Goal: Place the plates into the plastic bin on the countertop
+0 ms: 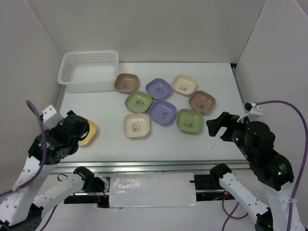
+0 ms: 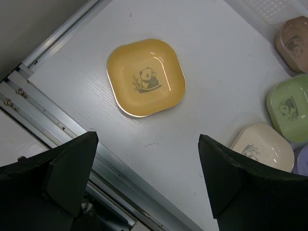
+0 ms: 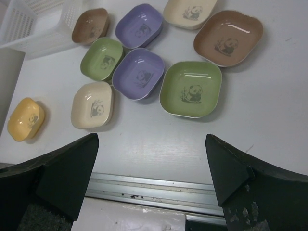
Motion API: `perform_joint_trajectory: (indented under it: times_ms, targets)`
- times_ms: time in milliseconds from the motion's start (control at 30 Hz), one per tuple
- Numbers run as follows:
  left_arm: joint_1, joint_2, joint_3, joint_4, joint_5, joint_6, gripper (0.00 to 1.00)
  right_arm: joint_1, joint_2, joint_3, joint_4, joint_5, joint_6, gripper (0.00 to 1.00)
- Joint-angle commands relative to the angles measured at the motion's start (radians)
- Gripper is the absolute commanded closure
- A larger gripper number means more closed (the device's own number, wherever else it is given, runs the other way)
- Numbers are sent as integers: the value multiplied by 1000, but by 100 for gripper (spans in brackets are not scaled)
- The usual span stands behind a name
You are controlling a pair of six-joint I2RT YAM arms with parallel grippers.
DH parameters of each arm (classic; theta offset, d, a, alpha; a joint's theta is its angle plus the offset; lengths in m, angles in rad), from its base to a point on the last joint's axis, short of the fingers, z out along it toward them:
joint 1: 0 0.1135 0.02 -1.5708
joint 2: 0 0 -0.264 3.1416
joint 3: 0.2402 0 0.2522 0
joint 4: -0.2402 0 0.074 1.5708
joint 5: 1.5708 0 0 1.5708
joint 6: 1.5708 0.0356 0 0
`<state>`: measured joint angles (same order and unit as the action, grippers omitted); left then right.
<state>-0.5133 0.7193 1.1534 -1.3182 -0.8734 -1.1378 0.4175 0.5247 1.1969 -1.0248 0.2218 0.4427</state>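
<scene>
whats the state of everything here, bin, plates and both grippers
plastic bin: upright, empty
orange plate: right side up on the countertop, apart from the rest, not held
other eight plates: right side up, clustered on the countertop, none in the bin
left gripper: open, holding nothing
right gripper: open, holding nothing

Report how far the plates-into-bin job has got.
Done: nothing; the plastic bin holds no plate. In hand: nothing; the left gripper is open above the orange plate, and the right gripper is open, facing the near green plate. Left: all nine plates lie on the countertop, each to be carried over.
</scene>
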Motion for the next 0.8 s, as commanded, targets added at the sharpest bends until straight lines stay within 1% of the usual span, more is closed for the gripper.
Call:
perform_joint_trajectory:
  times_ms: [0,33,100,133,167,200,233,267,300,333,400,433,467,500,533,567,667,767]
  targets:
    - [13,86,-52,-52,-42,-238,1,3,3,-52,84,-76,-18,0]
    - [42,101,-88,-52,-53,-311,1,1,-2,-66,94,-119,-16,0]
    - [102,147,-116,-44,-46,-355,1,-2,-6,-97,115,-153,-13,0]
    - [181,161,-153,17,-29,-355,1,-2,-8,-103,118,-166,-9,0]
    - [227,175,-181,83,35,-276,1,1,-9,-109,124,-189,-9,0]
    - [330,207,-231,217,80,-226,1,0,-11,-120,127,-202,-4,0]
    - [382,225,-259,278,129,-144,1,0,-12,-126,130,-211,-1,0]
    - [431,248,-286,325,219,-113,1,0,-14,-129,137,-217,1,0]
    - [481,300,-303,356,252,-94,1,0,-14,-138,141,-246,4,0]
    - [552,324,-329,381,269,-68,1,0,-17,-141,143,-255,5,0]
    - [599,373,-359,463,295,-44,1,1,-25,-151,143,-274,4,0]
    - [649,385,-391,508,312,1,1,1,-26,-154,146,-280,4,0]
    - [674,397,-408,584,333,21,1,1,-29,-157,150,-285,1,0]
    - [693,423,-423,627,370,33,1,4,-37,-171,155,-294,-2,0]
    - [700,439,-455,669,379,47,2,3,-41,-180,163,-300,-7,0]
    - [697,450,-468,745,381,52,2,3,-45,-189,179,-305,-10,0]
    - [690,523,-485,815,384,47,1,4,-46,-191,175,-314,-19,0]
    - [687,627,-504,858,409,33,5,7,-51,-188,166,-308,-21,0]
